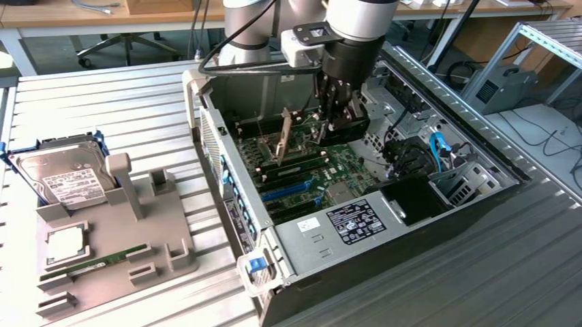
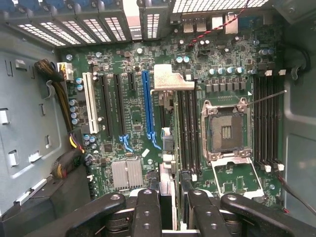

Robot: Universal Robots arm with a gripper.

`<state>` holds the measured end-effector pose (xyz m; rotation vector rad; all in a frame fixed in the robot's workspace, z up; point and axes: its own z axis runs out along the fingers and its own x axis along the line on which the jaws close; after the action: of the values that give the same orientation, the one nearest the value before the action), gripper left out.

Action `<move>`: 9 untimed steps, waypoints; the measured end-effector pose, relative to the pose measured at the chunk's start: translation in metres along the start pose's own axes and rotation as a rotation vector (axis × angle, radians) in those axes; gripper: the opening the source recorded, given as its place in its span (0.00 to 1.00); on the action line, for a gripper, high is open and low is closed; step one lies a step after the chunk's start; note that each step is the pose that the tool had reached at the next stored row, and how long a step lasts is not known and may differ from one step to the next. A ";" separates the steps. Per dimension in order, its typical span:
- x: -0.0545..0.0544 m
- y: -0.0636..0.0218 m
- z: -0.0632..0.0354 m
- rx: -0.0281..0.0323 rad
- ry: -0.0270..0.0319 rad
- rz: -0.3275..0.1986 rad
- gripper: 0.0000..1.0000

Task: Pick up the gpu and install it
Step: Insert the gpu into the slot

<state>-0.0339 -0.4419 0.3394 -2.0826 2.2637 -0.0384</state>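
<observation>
My gripper (image 1: 339, 126) reaches down into the open computer case (image 1: 473, 153), over the motherboard. It is shut on the gpu (image 1: 285, 138), which hangs upright and edge-on between the black fingers (image 2: 148, 212). In the wrist view the gpu (image 2: 168, 148) runs from my gripper (image 2: 170, 215) toward the case's rear wall. Its silver bracket (image 2: 173, 79) sits at the far end. The card hangs just beside the long blue slot (image 2: 146, 106), above the board. Whether its lower edge touches a slot is hidden.
The empty CPU socket (image 2: 224, 131) and black memory slots (image 2: 190, 128) lie close beside the card, and a white slot (image 2: 91, 103) farther off. Blue cables (image 1: 437, 153) hang near the drive bay. At the exterior view's left, a grey fixture (image 1: 136, 231) holds a hard drive (image 1: 64, 174) and a RAM stick (image 1: 100, 262).
</observation>
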 end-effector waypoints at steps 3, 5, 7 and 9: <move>0.001 -0.0001 0.0001 0.0000 0.0000 0.000 0.27; 0.001 -0.0001 0.0001 0.0000 0.0000 0.000 0.27; 0.002 -0.0001 0.0002 0.0000 0.0000 0.000 0.27; 0.002 -0.0002 0.0002 0.0000 0.0000 0.000 0.27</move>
<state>-0.0339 -0.4443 0.3390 -2.0826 2.2638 -0.0384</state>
